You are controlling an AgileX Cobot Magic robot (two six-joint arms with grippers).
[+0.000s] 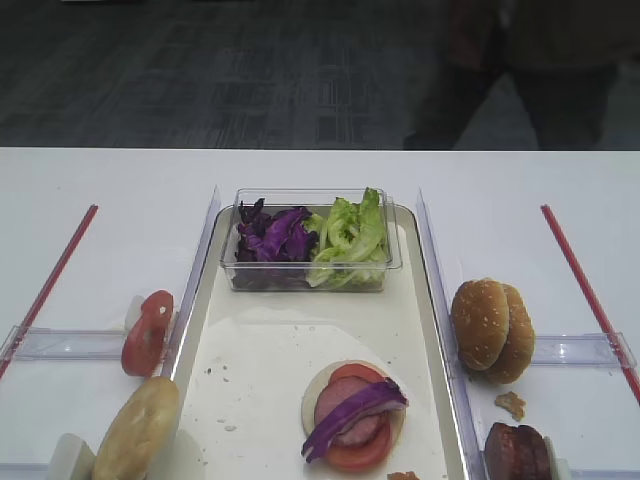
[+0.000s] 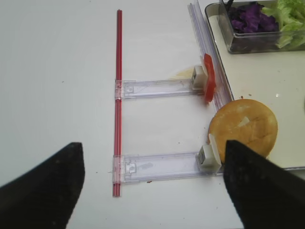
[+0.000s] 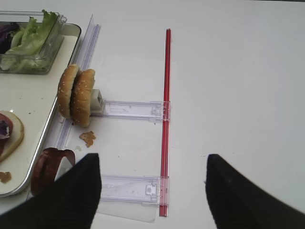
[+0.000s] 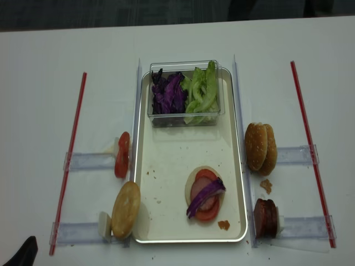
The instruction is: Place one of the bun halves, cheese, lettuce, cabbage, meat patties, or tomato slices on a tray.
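Purple cabbage (image 1: 355, 411) tops the stack on the tray (image 1: 250, 350); both grippers, left (image 2: 152, 183) and right (image 3: 152, 183), gape empty.

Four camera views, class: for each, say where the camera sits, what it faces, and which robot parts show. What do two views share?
Exterior high: front, above, facing the tray; no robot parts.
Realsense: overhead, whole table; dark tip at the bottom left corner.
Right wrist: faces the sesame buns; right pincer open.
Left wrist: faces the plain bun; left pincer open.
Both exterior views share the salad tub.
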